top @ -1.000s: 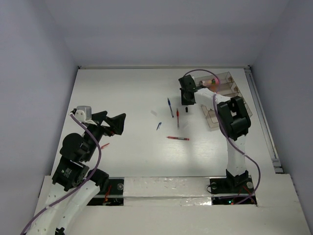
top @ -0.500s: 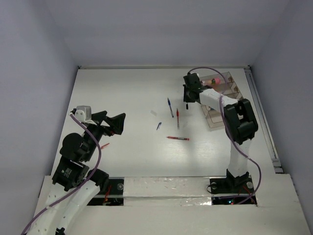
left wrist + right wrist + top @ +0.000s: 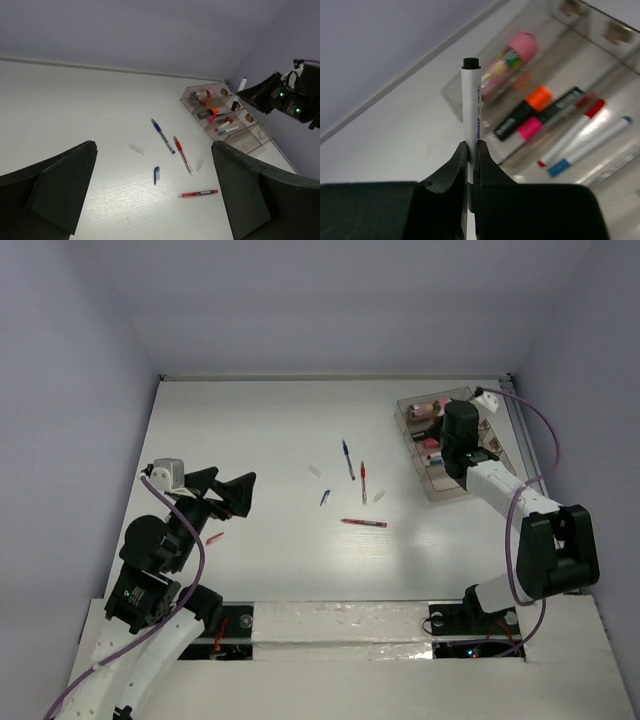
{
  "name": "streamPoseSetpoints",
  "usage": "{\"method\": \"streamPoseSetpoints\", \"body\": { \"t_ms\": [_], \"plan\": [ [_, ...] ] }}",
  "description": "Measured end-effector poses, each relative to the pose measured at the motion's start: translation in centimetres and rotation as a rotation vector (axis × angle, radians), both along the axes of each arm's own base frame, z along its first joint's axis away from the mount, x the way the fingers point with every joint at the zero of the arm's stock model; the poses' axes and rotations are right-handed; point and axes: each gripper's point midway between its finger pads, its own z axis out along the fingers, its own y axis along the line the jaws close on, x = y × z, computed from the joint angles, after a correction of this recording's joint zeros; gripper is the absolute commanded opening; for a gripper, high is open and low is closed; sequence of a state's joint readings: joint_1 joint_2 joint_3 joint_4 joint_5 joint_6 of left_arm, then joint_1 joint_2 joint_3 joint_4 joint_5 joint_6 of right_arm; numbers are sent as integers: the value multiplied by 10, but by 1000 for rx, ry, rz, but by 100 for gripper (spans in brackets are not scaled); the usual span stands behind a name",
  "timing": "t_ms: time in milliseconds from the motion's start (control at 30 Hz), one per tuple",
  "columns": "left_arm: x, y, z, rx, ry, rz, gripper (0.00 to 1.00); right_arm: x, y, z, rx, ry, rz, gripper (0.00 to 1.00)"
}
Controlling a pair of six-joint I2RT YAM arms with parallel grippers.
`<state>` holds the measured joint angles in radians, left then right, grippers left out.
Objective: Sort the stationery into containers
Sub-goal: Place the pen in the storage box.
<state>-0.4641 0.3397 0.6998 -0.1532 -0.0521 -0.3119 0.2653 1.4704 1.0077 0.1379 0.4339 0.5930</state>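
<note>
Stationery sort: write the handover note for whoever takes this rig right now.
Left gripper: open, empty, above the near-left table.
Right gripper: shut on a white marker, above the organiser.
Done: pink cylinder, orange highlighter, pink highlighter, red-tipped pen and blue-tipped pen lie in the organiser.
Left: drop the marker in, then clear the table: blue pen, red pen, second red pen, small blue piece, white piece, another white piece, red piece beside the left arm.
</note>
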Motion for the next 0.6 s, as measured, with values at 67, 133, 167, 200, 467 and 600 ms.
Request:
{"method": "streamPoseSetpoints", "body": {
  "t_ms": [67, 133, 167, 200, 467, 600],
  "plan": [
    [-1, -1, 0, -1, -1, -6, 99, -8, -30, -26, 30, 37, -93, 0],
    [-2, -2, 0, -1, -2, -13, 99, -16, -56, -48, 55, 75, -179, 0],
    [-2, -3, 0, -1, -2, -13, 99, -19, -66, -54, 66, 85, -212, 0],
    [-2, -3, 0, -1, -2, -14, 99, -22, -75, -59, 81, 88, -245, 0],
    [-2, -3, 0, -1, -2, -14, 99, -18, -98, -69, 186, 58, -349, 0],
    [-2, -3, 0, -1, -2, -14, 99, -15, -103, -86, 231, 73, -380, 0]
  ]
}}
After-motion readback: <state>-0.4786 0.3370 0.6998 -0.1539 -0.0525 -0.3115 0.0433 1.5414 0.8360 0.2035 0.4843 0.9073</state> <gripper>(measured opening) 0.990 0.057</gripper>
